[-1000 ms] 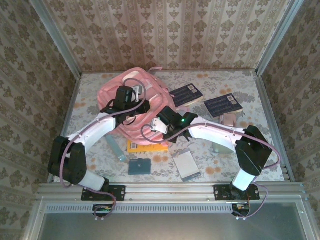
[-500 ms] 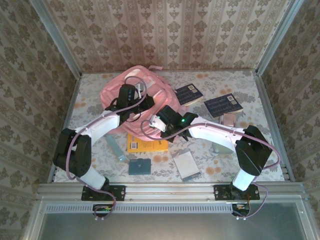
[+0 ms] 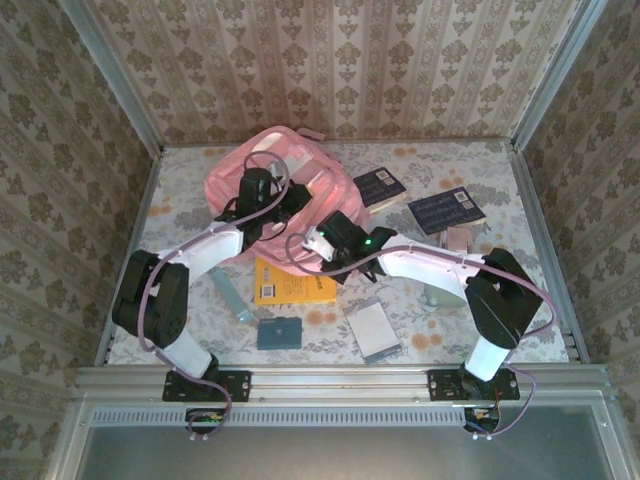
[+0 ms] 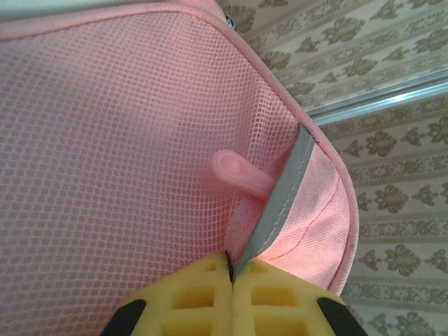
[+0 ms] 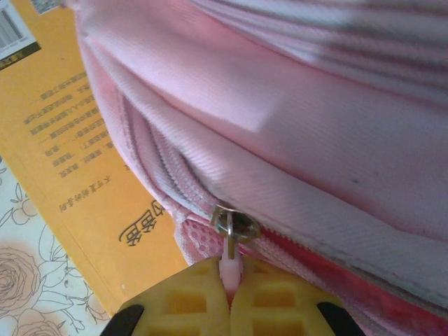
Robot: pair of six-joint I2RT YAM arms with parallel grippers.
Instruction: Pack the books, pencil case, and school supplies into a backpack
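Table [image 3: 500, 170] with a flower pattern holds everything. The backpack [image 3: 285, 175] is the biggest thing on it and sits at the back, near the middle. It is soft and floppy, so I think it will sag and slide if it is pulled at one spot. It seems best to hold an edge with one gripper and pull the zip with the other. I cannot see inside it. The zip looks mostly closed, so I guess nothing is packed yet.

The orange book [image 3: 295, 285] lies flat, with its far edge under the backpack. Two navy books [image 3: 378, 187] lie to the right. They look thin and bendy, so an edge is the place to grab.

The teal rectangle [image 3: 279, 333] and the silver frame [image 3: 371, 328] lie near the front. They are small and flat, and so hard to pinch.

The left gripper [image 4: 231, 280] is closed tight on a grey strip [image 4: 280, 189] at the backpack's edge. The right gripper [image 5: 230, 280] is closed tight on the pink zip pull [image 5: 228, 266].
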